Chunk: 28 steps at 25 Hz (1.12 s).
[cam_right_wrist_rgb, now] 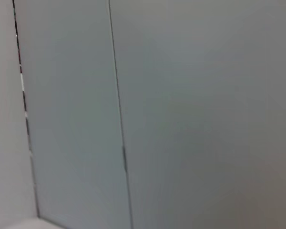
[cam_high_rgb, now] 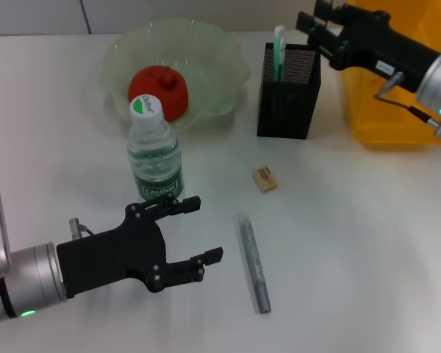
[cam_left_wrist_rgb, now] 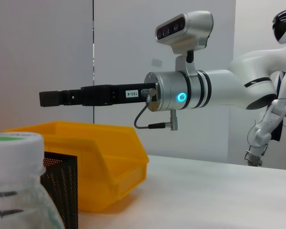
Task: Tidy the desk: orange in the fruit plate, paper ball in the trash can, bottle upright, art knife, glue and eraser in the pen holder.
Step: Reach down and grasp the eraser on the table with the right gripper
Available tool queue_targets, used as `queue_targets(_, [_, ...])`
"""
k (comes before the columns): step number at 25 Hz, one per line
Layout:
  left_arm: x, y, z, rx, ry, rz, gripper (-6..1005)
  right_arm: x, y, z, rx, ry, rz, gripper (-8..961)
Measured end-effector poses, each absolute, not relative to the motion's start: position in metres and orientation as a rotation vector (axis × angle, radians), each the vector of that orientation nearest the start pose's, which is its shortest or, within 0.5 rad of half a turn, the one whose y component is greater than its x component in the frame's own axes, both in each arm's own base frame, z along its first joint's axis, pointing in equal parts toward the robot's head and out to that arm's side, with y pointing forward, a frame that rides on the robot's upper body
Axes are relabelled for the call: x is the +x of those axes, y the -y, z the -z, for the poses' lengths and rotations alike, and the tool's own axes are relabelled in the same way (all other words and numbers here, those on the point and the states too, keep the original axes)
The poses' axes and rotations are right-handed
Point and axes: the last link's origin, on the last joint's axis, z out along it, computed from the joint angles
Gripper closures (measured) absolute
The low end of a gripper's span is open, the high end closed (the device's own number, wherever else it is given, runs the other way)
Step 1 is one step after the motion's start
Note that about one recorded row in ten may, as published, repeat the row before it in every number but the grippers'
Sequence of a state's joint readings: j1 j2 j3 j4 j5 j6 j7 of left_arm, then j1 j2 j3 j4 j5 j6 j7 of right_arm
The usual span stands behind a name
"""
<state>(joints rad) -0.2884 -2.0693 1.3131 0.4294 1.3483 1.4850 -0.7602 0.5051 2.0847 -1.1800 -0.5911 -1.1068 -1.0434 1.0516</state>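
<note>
Black mesh is forming the pen holder (cam_high_rgb: 289,90), which is standing far and right of centre on your white desk (cam_high_rgb: 353,235), with a green-and-white stick, probably the glue (cam_high_rgb: 279,51), poking up out of it. Just right of it your right gripper (cam_high_rgb: 309,22) is hovering above the yellow bin (cam_high_rgb: 397,118), the trash can; the left wrist view is showing the same gripper (cam_left_wrist_rgb: 50,98) stretched out level over that bin (cam_left_wrist_rgb: 100,157), and its fingers are looking closed together with nothing visible between them. Your left gripper (cam_high_rgb: 206,229) is sitting at the near left with its fingers spread wide and holding nothing; the upper fingertip is lying just beside the base of the bottle (cam_high_rgb: 154,151), though you cannot tell whether it is touching. That bottle is standing upright, green-marked white cap on top, just in front of the pale green fruit plate (cam_high_rgb: 220,59), and the reddish orange (cam_high_rgb: 159,92) is resting inside the plate. The eraser (cam_high_rgb: 264,179) is lying flat on the desk near the centre, in front of the pen holder. The grey art knife (cam_high_rgb: 251,262) is lying nearer to you, pointing roughly near to far, just right of your left gripper's fingertips. Your right wrist view is showing only a plain wall.
</note>
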Motion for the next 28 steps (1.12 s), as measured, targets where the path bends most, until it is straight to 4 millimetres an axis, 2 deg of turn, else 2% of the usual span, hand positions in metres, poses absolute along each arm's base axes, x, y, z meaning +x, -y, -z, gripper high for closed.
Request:
queue_targets(3, [-0.283, -0.244, 0.064, -2.689, 0.241, 0.882, 201, 0.219, -0.38, -0.014, -2.199, -0.45, -1.001, 603])
queue_targets(6, [-0.284, -0.243, 0.063, -2.689, 0.242, 0.886, 201, 0.2, -0.369, -0.049, -2.241, -0.505, -1.058, 601])
queue_targets(8, [-0.284, -0.243, 0.063, -2.689, 0.242, 0.886, 201, 0.195, -0.366, -0.056, -2.273, -0.52, -1.038, 600])
queue_targets(10, [-0.284, -0.242, 0.063, -2.689, 0.245, 0.886, 201, 0.184, -0.36, -0.066, -2.356, -0.578, -0.94, 523])
queue_targets(11, [-0.284, -0.242, 0.063, -2.689, 0.245, 0.886, 201, 0.172, -0.356, -0.071, -2.437, -0.651, -0.789, 485])
queue_targets(12, [-0.284, -0.242, 0.063, -2.689, 0.245, 0.886, 201, 0.172, -0.356, -0.071, -2.437, -0.651, -0.789, 438])
queue_targets(13, [-0.284, -0.242, 0.063, -2.689, 0.245, 0.886, 201, 0.157, -0.354, -0.073, -2.503, -0.706, -0.604, 391])
queue_targets(14, [-0.284, -0.242, 0.063, -2.689, 0.245, 0.886, 201, 0.157, -0.354, -0.073, -2.503, -0.706, -0.604, 343])
queue_targets(15, [-0.284, -0.242, 0.063, -2.689, 0.245, 0.886, 201, 0.152, -0.353, -0.073, -2.527, -0.733, -0.485, 296])
queue_targets(16, [-0.284, -0.243, 0.063, -2.69, 0.246, 0.888, 201, 0.142, -0.353, -0.07, -2.559, -0.811, -0.271, 249])
queue_targets(17, [-0.284, -0.243, 0.063, -2.69, 0.246, 0.888, 201, 0.142, -0.353, -0.07, -2.559, -0.811, -0.271, 241])
queue_targets(20, [-0.283, -0.243, 0.063, -2.691, 0.255, 0.891, 201, 0.128, -0.355, -0.056, -2.581, -0.879, -0.001, 219])
queue_targets(21, [-0.283, -0.243, 0.063, -2.692, 0.26, 0.892, 201, 0.123, -0.358, -0.041, -2.576, -0.88, 0.176, 211])
queue_targets(22, [-0.283, -0.243, 0.063, -2.692, 0.26, 0.892, 201, 0.123, -0.358, -0.041, -2.576, -0.88, 0.176, 212])
queue_targets(25, [-0.283, -0.243, 0.063, -2.692, 0.258, 0.893, 201, 0.122, -0.365, -0.019, -2.551, -0.889, 0.356, 214])
queue_targets(26, [-0.283, -0.243, 0.063, -2.692, 0.258, 0.894, 201, 0.123, -0.37, -0.005, -2.55, -0.909, 0.418, 214])
queue_targets(28, [-0.283, -0.243, 0.063, -2.692, 0.258, 0.894, 201, 0.124, -0.372, 0.003, -2.556, -0.919, 0.442, 216])
